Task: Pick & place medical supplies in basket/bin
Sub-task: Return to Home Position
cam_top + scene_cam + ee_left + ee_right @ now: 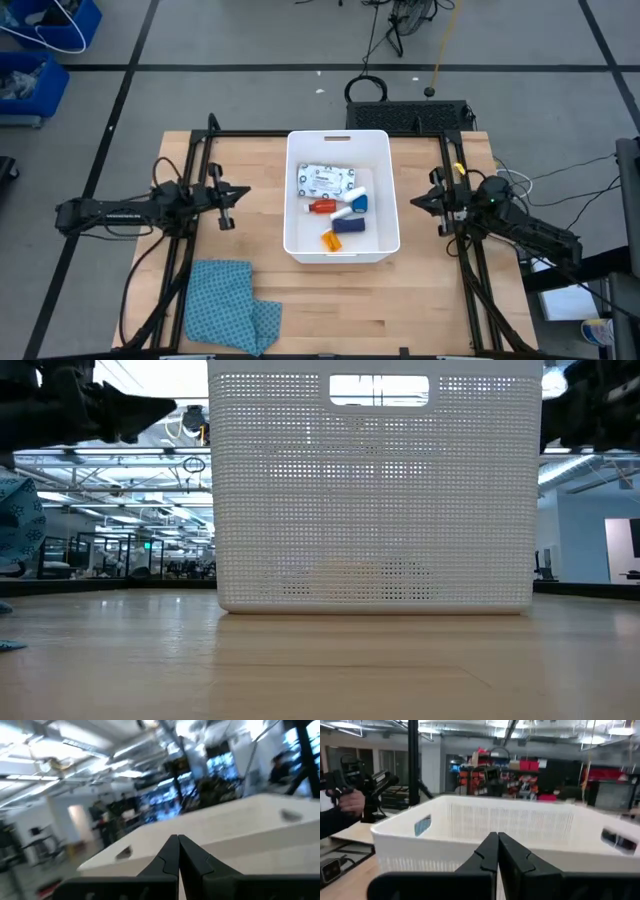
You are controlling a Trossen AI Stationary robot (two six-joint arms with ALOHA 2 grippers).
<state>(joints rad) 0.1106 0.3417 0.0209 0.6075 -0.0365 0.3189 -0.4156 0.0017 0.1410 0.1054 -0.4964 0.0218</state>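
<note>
The white tub [385,160] stands mid-table, and the supplies lie on its floor. Among them are a white printed packet [326,178], a red bottle [322,207], a white cylinder beside a blue tape roll [355,202], a dark blue strip [348,224] and an orange pill bottle [331,240]. My left gripper [228,205] hovers left of the tub and is shut; its own view shows the fingers closed [178,845]. My right gripper [428,202] hovers right of the tub and is also shut [497,842]. Each points at a tub wall [510,825] without touching it.
A blue patterned cloth [228,305] lies crumpled on the table's near left part. Black frame rails [190,170] run along both sides of the wooden table, under the arms. Bare wood shows in front of the tub [375,500].
</note>
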